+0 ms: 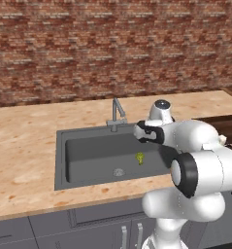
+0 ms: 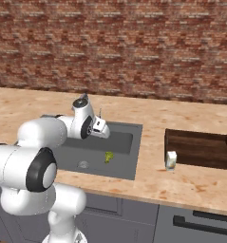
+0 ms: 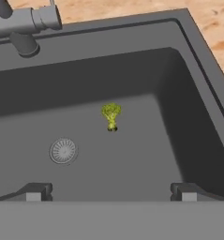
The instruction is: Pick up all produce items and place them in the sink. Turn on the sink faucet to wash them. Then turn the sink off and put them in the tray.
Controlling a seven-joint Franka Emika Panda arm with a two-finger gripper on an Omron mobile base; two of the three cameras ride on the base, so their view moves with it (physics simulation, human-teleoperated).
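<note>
The broccoli floret (image 3: pixel 111 116) stands on the sink (image 3: pixel 188 117) floor, nearer the right wall than the drain (image 3: pixel 63 150). The gripper (image 3: pixel 111 192) hangs above, jaws fully spread and empty. Judged next: reach the faucet (image 1: pixel 117 113) lever at the back rim, nudging gently.

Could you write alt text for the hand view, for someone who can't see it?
A tiny broccoli floret lies on the floor of a dark grey sink, to the right of the round metal drain. The grey faucet shows at the top left, and the open gripper hangs over the basin, holding nothing.
</note>
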